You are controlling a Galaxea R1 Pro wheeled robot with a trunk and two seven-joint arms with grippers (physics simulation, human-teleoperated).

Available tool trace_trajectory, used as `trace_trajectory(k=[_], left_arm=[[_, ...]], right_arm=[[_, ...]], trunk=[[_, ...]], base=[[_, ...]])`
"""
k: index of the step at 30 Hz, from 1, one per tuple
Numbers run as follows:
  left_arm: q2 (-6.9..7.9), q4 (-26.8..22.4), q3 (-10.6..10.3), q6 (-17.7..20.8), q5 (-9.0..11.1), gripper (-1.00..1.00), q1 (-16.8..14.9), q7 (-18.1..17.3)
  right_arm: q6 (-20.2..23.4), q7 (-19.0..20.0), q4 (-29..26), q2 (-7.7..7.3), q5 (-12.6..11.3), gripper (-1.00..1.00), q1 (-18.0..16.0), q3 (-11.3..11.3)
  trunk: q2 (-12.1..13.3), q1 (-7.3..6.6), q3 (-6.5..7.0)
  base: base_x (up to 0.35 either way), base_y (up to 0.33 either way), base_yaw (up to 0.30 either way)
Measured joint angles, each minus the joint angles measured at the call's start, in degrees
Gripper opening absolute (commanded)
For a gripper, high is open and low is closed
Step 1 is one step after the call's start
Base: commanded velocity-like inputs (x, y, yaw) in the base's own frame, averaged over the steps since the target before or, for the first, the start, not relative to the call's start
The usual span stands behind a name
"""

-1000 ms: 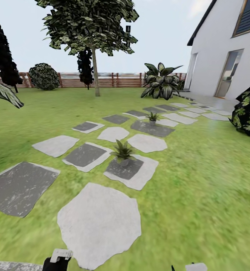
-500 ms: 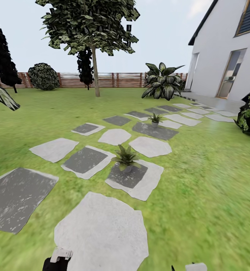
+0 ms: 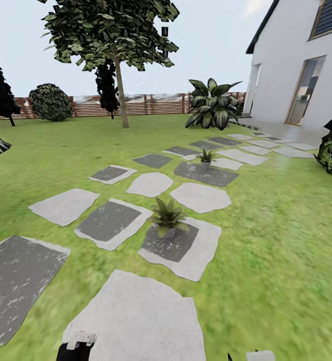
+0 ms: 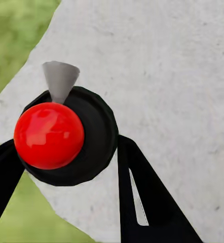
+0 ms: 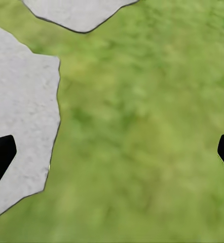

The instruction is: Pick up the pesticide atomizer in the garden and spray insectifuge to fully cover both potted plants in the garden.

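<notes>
Lawn [image 3: 276, 240] spreads across most of the scene, closed off at the back by a brown slatted fence [image 3: 145, 104], with a white house [image 3: 306, 65] at the far side and a leafy tree [image 3: 110, 35] rising from the grass. Grey stepping stones [image 3: 135, 321] run in a loose trail toward the house, and the two potted plants sit on that trail — the nearer potted plant [image 3: 169, 216] on a dark slab just ahead, the farther potted plant [image 3: 205, 157] on another slab well beyond it.

Low in the head view, the left gripper [image 3: 75, 346] carries the pesticide atomizer [image 4: 61, 134]. In the left wrist view the black fingers [image 4: 142, 197] close against its dark round body, red cap facing the camera and the pale cone nozzle pointing forward over a pale stone, so the grip looks set for spraying. The right gripper [image 5: 112, 152] has its fingertips spread wide over bare grass, holding nothing.

My guess is the robot is lining up with the nearer plant, which is still some way from the nozzle.
</notes>
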Motion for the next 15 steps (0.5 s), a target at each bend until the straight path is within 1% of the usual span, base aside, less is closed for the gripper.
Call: trace_trajectory(k=[9, 12, 15], left_arm=[[0.0, 0.0, 0.0, 0.0, 0.0, -1.0, 0.0, 0.0], [0.0, -0.01, 0.0, 0.0, 0.0, -1.0, 0.01, 0.0], [0.0, -0.01, 0.0, 0.0, 0.01, -1.0, 0.01, 0.0]], right_arm=[[-0.01, -0.09, 0.0, 0.0, 0.0, 1.0, 0.0, -0.01], [0.0, -0.1, 0.01, 0.0, 0.0, 1.0, -0.01, 0.0], [-0.03, -0.1, 0.01, 0.0, 0.0, 1.0, -0.01, 0.0]], trunk=[[0.0, 0.0, 0.0], [0.0, 0.0, 0.0], [0.0, 0.0, 0.0]], base=[[0.337, 0.102, -0.241], [0.336, 0.102, -0.087], [0.336, 0.101, -0.018]])
